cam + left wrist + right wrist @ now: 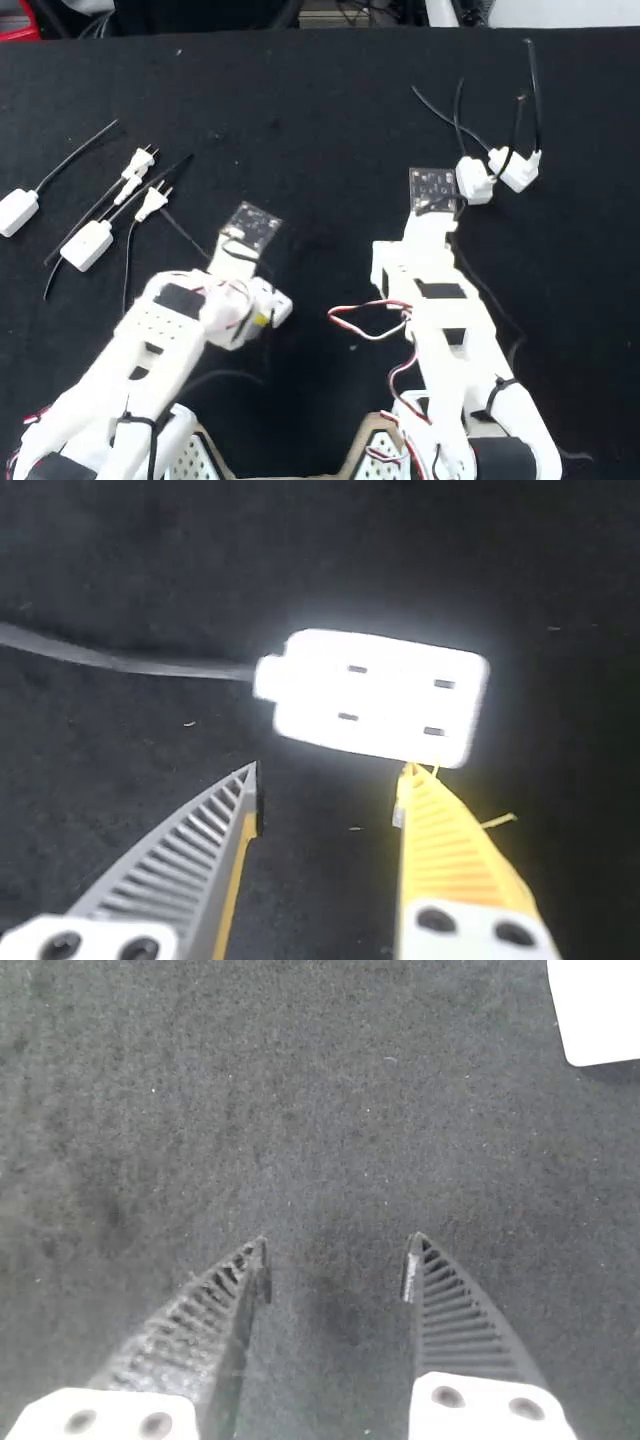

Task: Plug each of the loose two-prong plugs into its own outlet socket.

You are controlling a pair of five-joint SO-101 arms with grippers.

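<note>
Just beyond my open left gripper [330, 775], a white outlet socket [375, 695] lies flat on the black cloth with its slots facing up. Its black cable [120, 660] runs off to one side, and nothing is between the fingers. My right gripper [338, 1243] is also open, over bare cloth, with a white block's corner [600, 1010] at the frame's edge. In the high view, two loose two-prong plugs [140, 163] [152, 201] lie at the left. Near them are two white outlet sockets [17, 211] [87, 244]. The left arm [170, 310] is at lower left, the right arm [440, 300] right of centre.
Two white blocks [475, 180] [516, 168] with black cables [530, 90] sit close together at the right, just past the right arm's tip. Red and white wires [365, 320] loop between the arms. The black table [320, 110] stretches wide across the back.
</note>
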